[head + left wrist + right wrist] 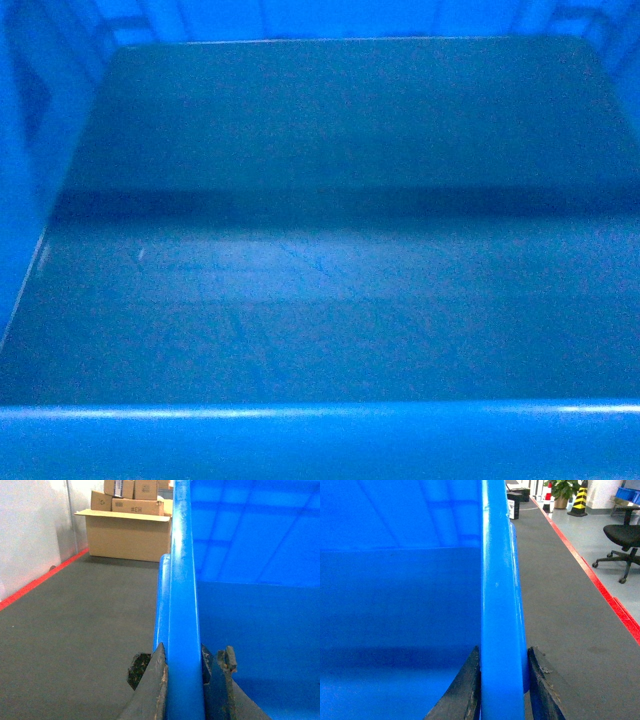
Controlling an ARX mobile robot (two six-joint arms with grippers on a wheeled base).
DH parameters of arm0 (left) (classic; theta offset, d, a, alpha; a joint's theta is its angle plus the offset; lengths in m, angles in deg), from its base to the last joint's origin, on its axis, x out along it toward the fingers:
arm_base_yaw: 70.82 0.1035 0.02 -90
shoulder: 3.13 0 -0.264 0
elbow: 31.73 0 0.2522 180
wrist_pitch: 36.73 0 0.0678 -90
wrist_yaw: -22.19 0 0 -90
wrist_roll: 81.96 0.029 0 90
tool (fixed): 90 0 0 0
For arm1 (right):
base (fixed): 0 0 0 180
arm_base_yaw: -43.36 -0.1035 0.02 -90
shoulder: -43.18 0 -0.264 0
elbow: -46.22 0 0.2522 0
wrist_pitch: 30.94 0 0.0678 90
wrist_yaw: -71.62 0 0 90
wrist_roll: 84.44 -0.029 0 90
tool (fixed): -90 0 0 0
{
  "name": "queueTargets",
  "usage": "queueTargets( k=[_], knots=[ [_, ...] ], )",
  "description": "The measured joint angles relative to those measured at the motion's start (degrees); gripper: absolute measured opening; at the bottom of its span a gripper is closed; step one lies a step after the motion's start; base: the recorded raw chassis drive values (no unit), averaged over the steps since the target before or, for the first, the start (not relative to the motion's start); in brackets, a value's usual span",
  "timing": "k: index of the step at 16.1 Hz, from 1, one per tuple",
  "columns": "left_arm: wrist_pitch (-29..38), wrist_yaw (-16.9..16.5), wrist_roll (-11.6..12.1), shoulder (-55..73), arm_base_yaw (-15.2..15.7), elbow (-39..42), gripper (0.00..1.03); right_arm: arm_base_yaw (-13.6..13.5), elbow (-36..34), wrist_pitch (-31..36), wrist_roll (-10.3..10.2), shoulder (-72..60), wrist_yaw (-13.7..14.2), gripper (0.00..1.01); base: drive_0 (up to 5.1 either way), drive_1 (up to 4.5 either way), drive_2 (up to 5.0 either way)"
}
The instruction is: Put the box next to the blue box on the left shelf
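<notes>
Wrists: both grippers (184,680) (502,680) clamp box (320,300).

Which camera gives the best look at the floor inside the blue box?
The head view: the box floor fills it, empty and lit. The left wrist-mounted and right wrist-mounted views show only a strip of floor beside the rim that the left gripper and right gripper clamp.

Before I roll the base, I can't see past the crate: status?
Left gripper and right gripper each clamped on the box rim. Box empty. Cardboard boxes ahead left; shelf not in view.
</notes>
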Motion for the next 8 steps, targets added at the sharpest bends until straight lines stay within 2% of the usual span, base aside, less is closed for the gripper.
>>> queueTargets(
  k=[4, 8],
  knots=[
    [0.00, 0.00, 0.07, -0.07, 0.00, 0.00, 0.11, -0.07, 0.00, 0.02, 0.00, 0.00, -0.02, 0.21, -0.3, -0.34, -0.3],
    [0.02, 0.00, 0.07, -0.09, 0.00, 0.00, 0.11, -0.31, 0.00, 0.04, 0.00, 0.00, 0.28, 0.21, -2.0, -1.96, -2.0]
  ],
)
